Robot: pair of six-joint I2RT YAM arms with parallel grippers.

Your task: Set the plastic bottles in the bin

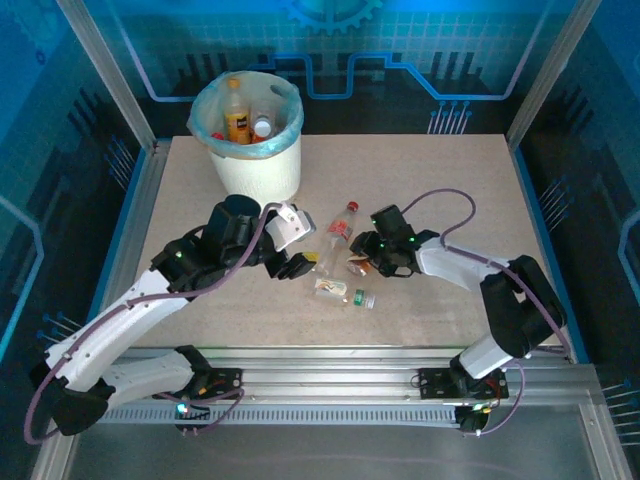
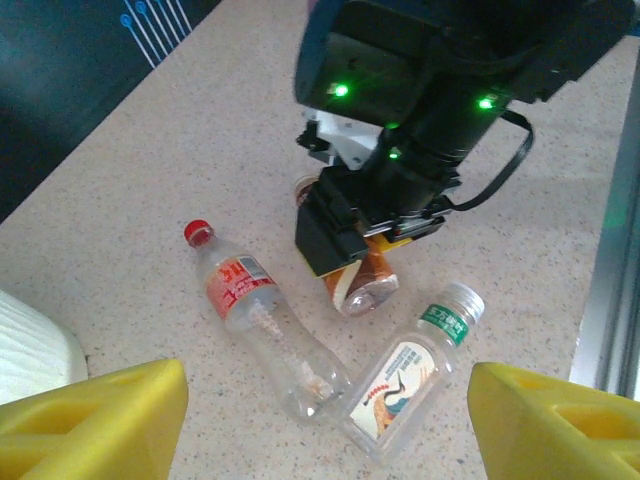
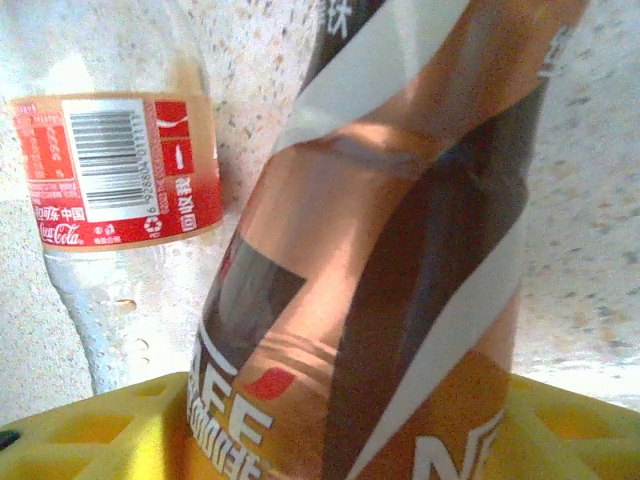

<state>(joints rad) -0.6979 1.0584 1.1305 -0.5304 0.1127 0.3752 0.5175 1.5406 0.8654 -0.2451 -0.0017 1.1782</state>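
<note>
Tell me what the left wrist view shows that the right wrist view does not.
Left wrist view: a clear plastic bottle with a pale cap and green neck band, a red bottle cap, and the right gripper. Right wrist view: a barcode on a red label. Both: the clear red-labelled plastic bottle and, beside it, the bottle with the brown and orange label.

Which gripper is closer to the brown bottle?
Right. The right gripper is open around the brown bottle; the left gripper hangs open, apart from it.
</note>
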